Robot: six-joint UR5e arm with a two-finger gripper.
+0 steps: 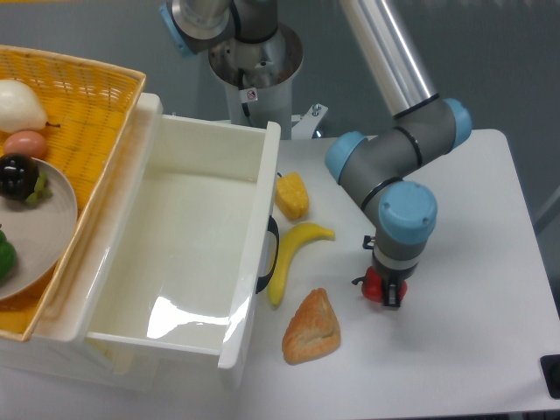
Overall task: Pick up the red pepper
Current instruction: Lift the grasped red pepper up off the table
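Note:
The red pepper (374,284) shows as a small red patch under the arm's wrist, right of the bread piece. My gripper (381,290) points straight down over it, and its dark fingers (392,298) stand on either side of the pepper, shut on it. The blue-capped wrist hides most of the pepper from above. I cannot tell whether the pepper touches the white table.
Left of the gripper lie a bread piece (311,328), a banana (294,256) and a yellow pepper (291,195). A white open bin (260,229) fills the centre left. Beyond it sits a yellow wicker basket (94,105) holding a grey plate and other food.

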